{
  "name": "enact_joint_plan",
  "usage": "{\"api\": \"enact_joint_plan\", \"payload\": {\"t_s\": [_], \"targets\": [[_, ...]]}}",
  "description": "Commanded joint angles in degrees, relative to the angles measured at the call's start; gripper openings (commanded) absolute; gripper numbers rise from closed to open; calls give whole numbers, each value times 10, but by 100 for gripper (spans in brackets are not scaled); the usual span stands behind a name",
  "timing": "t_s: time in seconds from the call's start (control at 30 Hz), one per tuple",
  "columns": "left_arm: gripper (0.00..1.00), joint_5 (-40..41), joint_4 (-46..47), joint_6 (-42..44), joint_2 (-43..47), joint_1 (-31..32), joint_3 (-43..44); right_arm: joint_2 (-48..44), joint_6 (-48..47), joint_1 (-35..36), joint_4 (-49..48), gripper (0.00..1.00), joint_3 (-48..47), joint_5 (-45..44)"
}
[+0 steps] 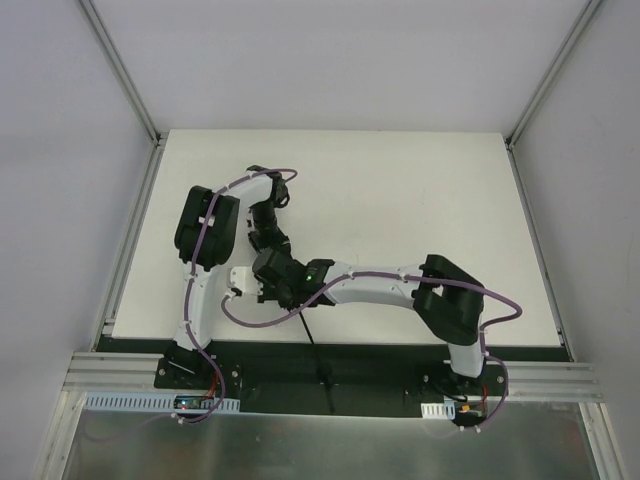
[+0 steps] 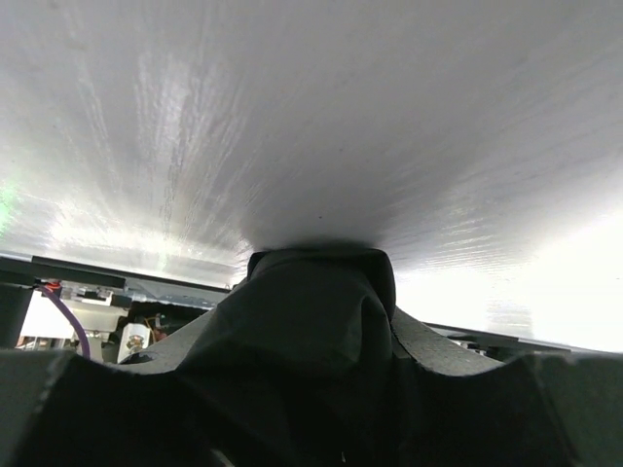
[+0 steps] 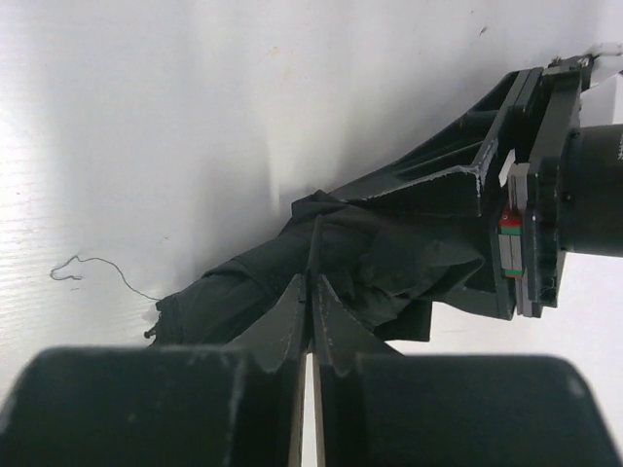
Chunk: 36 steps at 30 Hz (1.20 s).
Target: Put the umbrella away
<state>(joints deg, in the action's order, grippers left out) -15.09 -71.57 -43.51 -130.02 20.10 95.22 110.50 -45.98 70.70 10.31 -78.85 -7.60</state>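
Left gripper (image 2: 311, 413), side plate in the right wrist view: a small red and green tag (image 3: 509, 231), lettering too small to read. On the right wrist, a green light (image 1: 313, 272), no legible marking beside it. Left arm: rises from its base at the near left, folds at a high elbow over the left part of the table (image 1: 400, 200), then turns back toward the middle and points down toward the near edge. Clamps the bunched black fabric of the umbrella (image 3: 360, 258) between its fingers, jaws held partly apart by the bundle. Right arm: lies low, forearm stretched leftward across the near part of the table, meets the left one at middle-left. Right gripper (image 3: 312, 292): fingertips pressed together right at a ridge of the fabric; cannot tell whether a fold is nipped. Umbrella: folded and crumpled, between the two grippers, free end down on the white tabletop. Just beside that end, a loose thin thread (image 3: 97, 265). From under the right forearm toward the near edge, a thin black line (image 1: 312, 340), shaft or cable unclear. Open white surface on the far side and to the right. Metal frame posts (image 1: 120, 70) at the far corners, side walls (image 1: 60, 200) close along both table edges, an aluminium rail (image 1: 540, 380) along the near edge.
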Motion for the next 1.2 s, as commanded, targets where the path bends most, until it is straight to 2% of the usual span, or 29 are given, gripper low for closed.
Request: {"api": "enact_joint_plan", "payload": {"t_s": [0.0,0.13,0.27,0.37,0.53,0.6,0.67,0.83,0.97,1.0,1.07,1.17], "targets": [[0,8,-41,19,-43,-13,-20,38,-66,22,40,4,6,-80],[0,5,-44,11,-46,-21,-28,69,-90,44,48,9,-6,-116],[0,1,-44,-4,-42,-24,-31,86,-104,57,25,17,2,-131],[0,-13,-45,-10,-43,-32,-28,114,-114,66,22,19,1,-154],[0,-20,-42,-14,-34,-44,-32,120,-40,43,39,17,-6,-73],[0,-16,-40,-17,-31,-45,-31,105,-4,31,36,22,3,-32],[0,-23,-33,-14,-26,-46,-30,60,40,16,22,27,25,11],[0,-33,-9,-10,12,-48,-21,-133,141,-1,-6,51,108,139],[0,-31,4,-32,52,-55,1,-264,241,-6,-5,65,130,218],[0,-26,5,-38,62,-58,14,-285,259,-6,5,65,121,225],[0,-12,4,-52,85,-61,40,-334,301,-13,29,68,110,173],[0,27,6,-68,121,-66,85,-396,379,-71,53,72,113,142]]}}
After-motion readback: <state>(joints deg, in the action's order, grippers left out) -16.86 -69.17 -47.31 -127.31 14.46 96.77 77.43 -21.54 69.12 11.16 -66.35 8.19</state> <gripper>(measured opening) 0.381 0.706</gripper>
